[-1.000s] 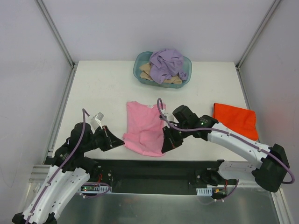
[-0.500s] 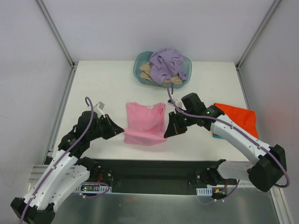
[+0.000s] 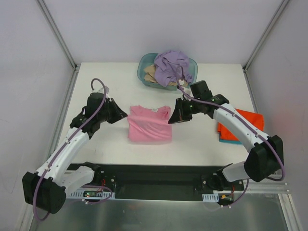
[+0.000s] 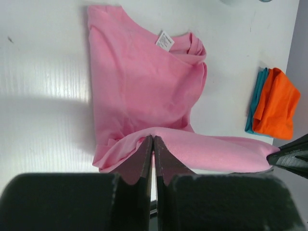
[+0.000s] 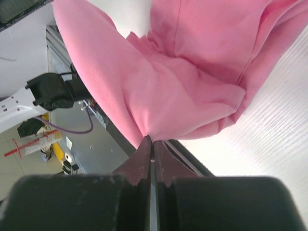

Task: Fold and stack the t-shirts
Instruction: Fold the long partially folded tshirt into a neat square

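Pink t-shirt [image 3: 149, 130] at centre is mid-fold, left gripper [image 3: 125, 115] and right gripper [image 3: 173, 119] both clamped on its hem; orange-red shirt [image 3: 246, 122] lies stacked on teal shirt [image 4: 250, 113] at 3 o'clock; lavender shirt [image 3: 171, 65] and tan shirt [image 3: 150, 73] wait in basket [image 3: 141, 72] at 12

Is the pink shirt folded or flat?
Half folded: left gripper and right gripper pinch the pink shirt, its hem doubled over toward the collar.

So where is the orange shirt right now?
In the top view, the orange shirt lies folded on the table's right side, atop a teal shirt, partly hidden by the right arm.
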`<state>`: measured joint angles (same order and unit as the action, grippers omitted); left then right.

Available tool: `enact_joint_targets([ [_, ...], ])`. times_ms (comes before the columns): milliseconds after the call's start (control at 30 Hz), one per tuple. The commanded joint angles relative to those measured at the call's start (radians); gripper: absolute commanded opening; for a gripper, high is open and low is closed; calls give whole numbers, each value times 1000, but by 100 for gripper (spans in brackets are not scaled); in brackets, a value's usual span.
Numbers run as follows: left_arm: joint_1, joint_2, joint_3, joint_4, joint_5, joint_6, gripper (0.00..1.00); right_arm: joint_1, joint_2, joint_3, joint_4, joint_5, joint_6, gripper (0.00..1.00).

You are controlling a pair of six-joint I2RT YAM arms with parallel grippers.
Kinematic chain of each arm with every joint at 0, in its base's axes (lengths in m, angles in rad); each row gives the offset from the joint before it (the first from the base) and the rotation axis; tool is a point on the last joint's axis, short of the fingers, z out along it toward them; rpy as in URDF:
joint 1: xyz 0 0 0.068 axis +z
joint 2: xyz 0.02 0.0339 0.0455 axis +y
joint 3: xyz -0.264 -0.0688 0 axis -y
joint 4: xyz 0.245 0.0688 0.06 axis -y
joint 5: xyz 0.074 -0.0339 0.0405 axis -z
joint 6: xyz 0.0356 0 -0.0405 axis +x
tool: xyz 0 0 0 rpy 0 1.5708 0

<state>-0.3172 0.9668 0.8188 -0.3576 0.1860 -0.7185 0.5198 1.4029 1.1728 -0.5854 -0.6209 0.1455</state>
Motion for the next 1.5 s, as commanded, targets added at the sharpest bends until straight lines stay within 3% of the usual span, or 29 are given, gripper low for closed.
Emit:
enact_joint_targets([
  [0,50,120,94,106,49,68,0,-49,53,91,27,-43,-9,1],
  [300,95,381,233,124,87,119,0,-129,289,218,45,-126,-20,1],
  [700,125,762,442,131,159,148,0,-191,530,332,97,-57,23,3],
  [767,125,796,474,132,162,149,0,-199,547,338,110,-37,29,9],
  [867,127,846,500,131,115,156,0,-205,590,373,107,-23,19,22],
  [900,129,868,508,131,115,159,0,-207,603,387,89,-31,0,33],
  [1033,133,880,540,131,150,162,2,-213,621,432,32,-53,-33,48],
  [1167,132,824,517,131,138,154,28,-213,541,392,12,-46,-53,85],
  [1200,132,807,508,131,136,149,40,-213,518,358,12,-43,-57,97],
  [1467,87,649,396,154,205,133,84,-130,318,197,51,-52,-80,97],
])
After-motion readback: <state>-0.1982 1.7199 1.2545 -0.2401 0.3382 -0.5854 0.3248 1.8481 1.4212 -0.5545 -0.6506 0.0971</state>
